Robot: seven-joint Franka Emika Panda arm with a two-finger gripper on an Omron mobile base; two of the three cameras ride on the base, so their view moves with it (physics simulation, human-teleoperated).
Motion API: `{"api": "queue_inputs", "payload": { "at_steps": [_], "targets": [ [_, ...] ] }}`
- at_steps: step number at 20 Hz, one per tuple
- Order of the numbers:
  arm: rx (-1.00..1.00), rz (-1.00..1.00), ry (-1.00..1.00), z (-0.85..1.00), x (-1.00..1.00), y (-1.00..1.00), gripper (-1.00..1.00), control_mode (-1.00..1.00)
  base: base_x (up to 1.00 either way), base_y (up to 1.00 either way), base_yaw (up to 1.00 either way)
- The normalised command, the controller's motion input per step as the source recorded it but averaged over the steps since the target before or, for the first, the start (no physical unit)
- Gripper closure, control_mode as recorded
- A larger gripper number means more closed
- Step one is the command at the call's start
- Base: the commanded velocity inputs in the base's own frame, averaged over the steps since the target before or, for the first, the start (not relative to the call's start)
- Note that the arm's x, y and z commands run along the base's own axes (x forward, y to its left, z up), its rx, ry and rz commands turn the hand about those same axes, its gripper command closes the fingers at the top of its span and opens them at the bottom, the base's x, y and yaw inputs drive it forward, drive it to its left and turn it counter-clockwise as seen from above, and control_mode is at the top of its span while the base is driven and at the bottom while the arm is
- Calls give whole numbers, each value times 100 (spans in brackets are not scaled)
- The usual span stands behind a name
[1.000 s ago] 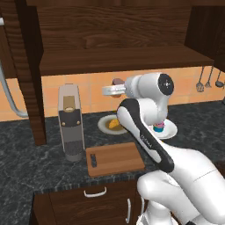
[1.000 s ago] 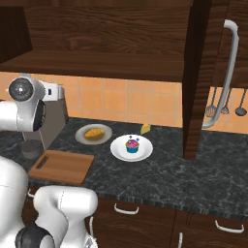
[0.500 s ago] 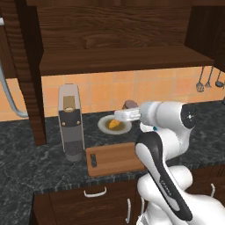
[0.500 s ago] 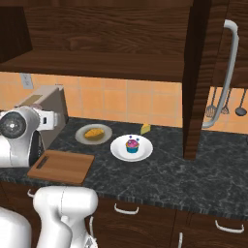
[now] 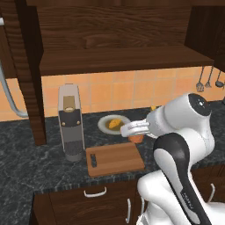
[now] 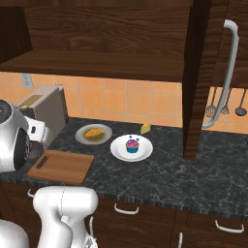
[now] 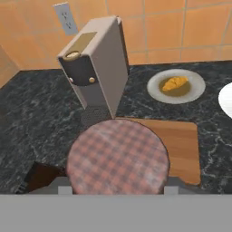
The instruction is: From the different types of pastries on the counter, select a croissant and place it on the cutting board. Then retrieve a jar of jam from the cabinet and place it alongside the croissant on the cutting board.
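Dark marbled counter: the arm has swung down from the cabinet, gripper clasping the jar of jam in front of the cutting board; the croissant remains plated.

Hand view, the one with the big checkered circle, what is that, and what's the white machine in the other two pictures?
The white machine is a robot arm on a driving base in a simulated kitchen. Two pictures come from cameras on that base, behind the arm to its left and right. The third camera sits on the hand and looks along the pincer. The checkered circle is the lid of the jar of jam, which the pincer holds. On the counter are the cutting board, a croissant on a plate, a cupcake on another plate, and a coffee machine.
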Motion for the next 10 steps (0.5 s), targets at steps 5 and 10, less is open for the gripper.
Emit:
{"api": "queue_inputs", "payload": {
  "at_steps": [5,10],
  "targets": [
    [17,-3,0,-25,-19,0,100,-100,0,0,0],
    [4,-11,-8,-54,61,-41,100,-100,0,0,0]
  ]
}}
